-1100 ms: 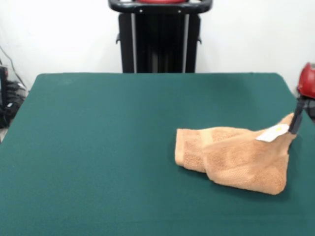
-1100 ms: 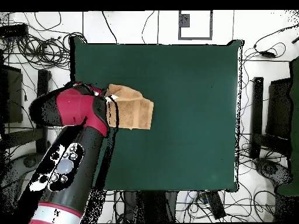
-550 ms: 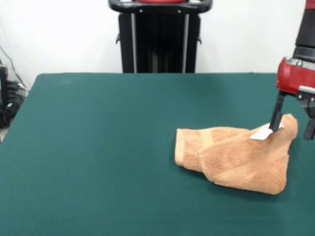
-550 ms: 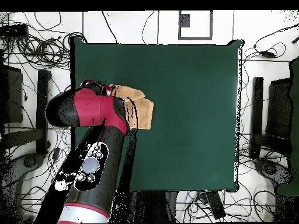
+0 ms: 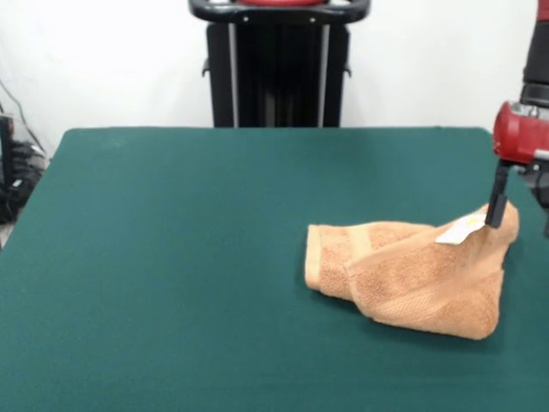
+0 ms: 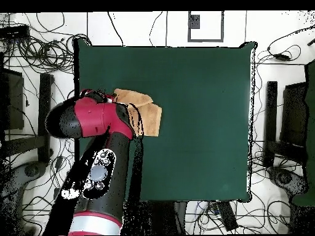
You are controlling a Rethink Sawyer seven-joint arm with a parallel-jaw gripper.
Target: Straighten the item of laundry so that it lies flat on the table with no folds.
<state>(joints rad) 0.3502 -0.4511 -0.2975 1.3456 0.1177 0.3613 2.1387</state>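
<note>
Since half a second ago, the gripper (image 5: 521,204) is sitting slightly more to the right in the front view, while the towel (image 5: 412,275) is staying folded and bunched. One dark finger (image 5: 496,199) is hovering above the towel's raised right corner beside the white tag (image 5: 458,229); the jaws are standing apart, gripping nothing. The towel is lying on the right side of the table (image 5: 189,257).

From overhead, the red arm (image 6: 92,123) is covering part of the towel (image 6: 143,110) near the table's (image 6: 197,110) left edge.

Front oblique — overhead straight-down; shared table (image 5: 171,257).
</note>
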